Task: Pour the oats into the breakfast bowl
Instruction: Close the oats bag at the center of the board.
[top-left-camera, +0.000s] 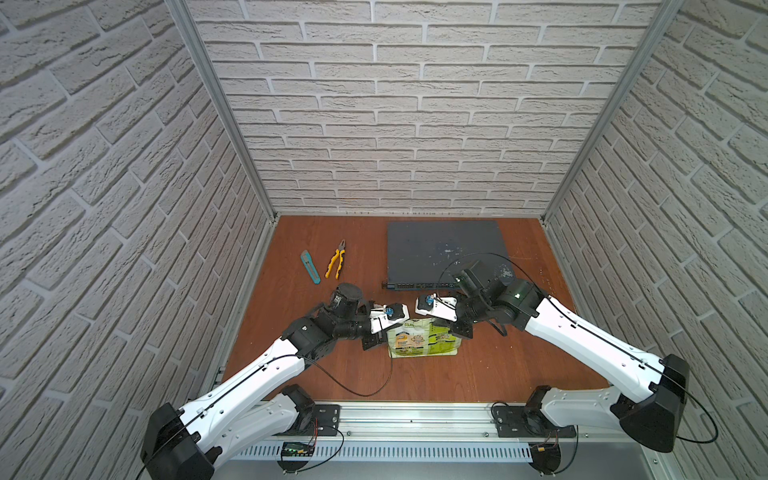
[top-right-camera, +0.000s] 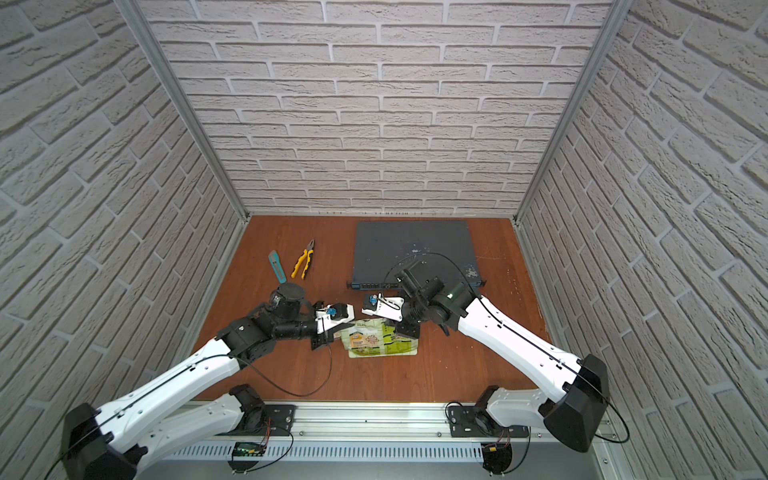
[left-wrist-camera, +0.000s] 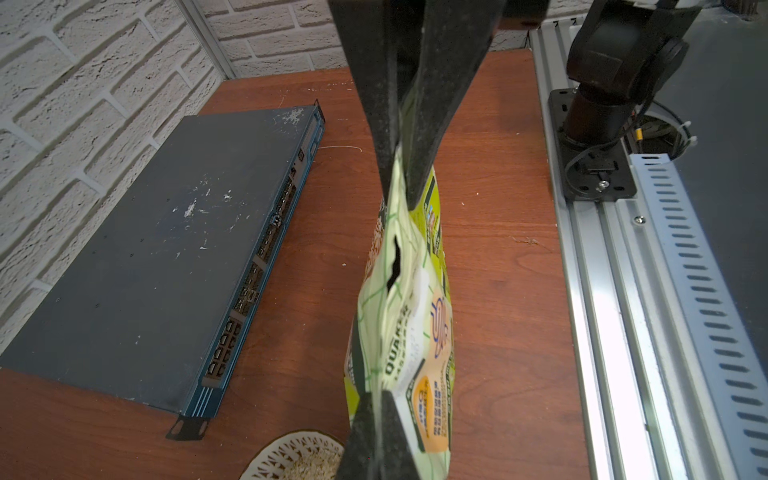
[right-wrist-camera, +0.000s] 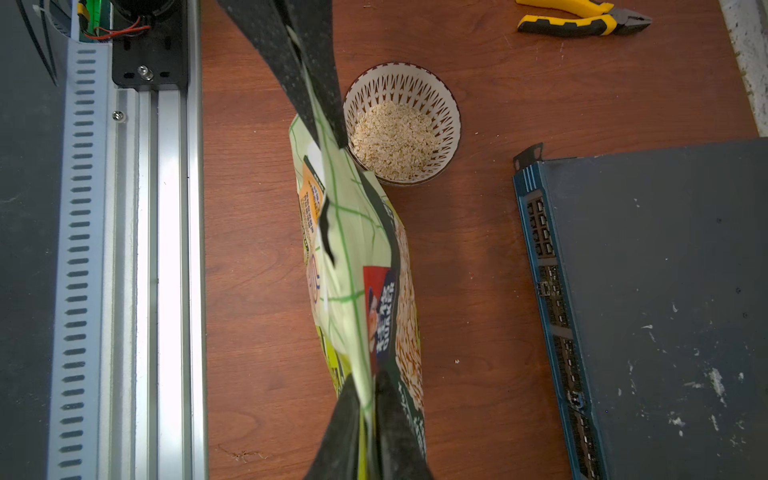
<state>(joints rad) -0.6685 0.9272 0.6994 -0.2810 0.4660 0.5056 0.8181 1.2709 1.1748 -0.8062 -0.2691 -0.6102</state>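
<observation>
Wooden tabletop (right-wrist-camera: 478, 249): left gripper (left-wrist-camera: 376, 411) and right gripper (right-wrist-camera: 365, 395) both clamp pouch (right-wrist-camera: 353, 249) edge; breakfast bowl (right-wrist-camera: 399, 85) with oats (right-wrist-camera: 395, 137) beside left fingers (right-wrist-camera: 324, 75).

Top views look down; wrists closely share pouch (left-wrist-camera: 399, 316), perhaps bowl (left-wrist-camera: 286, 449).

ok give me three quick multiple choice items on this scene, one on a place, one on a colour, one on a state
1. The bowl stands: A beside the pouch; B on a shelf; C on a tray.
2. The pliers' handles are: A red; B yellow and black; C white.
3. The bowl is: A empty; B upside down; C holding oats.
Answers: A, the right wrist view shows it next to the pouch; B, both handles show those colours; C, beige flakes fill its bottom.
</observation>
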